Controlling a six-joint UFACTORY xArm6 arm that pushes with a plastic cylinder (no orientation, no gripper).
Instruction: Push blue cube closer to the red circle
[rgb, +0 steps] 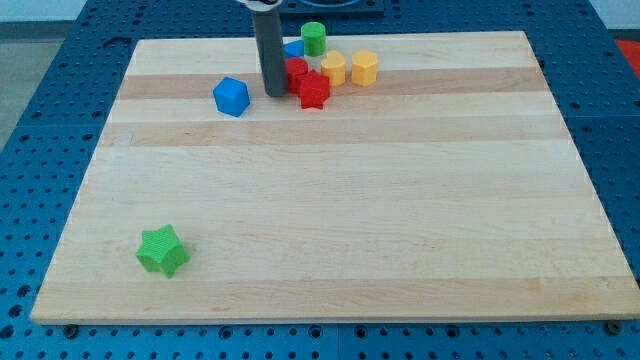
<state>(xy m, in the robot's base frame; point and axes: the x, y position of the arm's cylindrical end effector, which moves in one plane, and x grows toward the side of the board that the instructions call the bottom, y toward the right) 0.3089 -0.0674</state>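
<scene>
My tip (274, 94) rests on the desk (330, 220) near the view's top, a little left of centre. The rod above it stands straight and upright, dark grey and round, running up out of the view's top edge (its upper end meets a pale collar right at the edge, and nothing more of the arm shows). The rod keeps one width all the way down to its blunt lower end.

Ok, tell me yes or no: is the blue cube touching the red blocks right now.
No. The blue cube sits apart at the view's left of my tip, which stands between it and the red star.
</scene>
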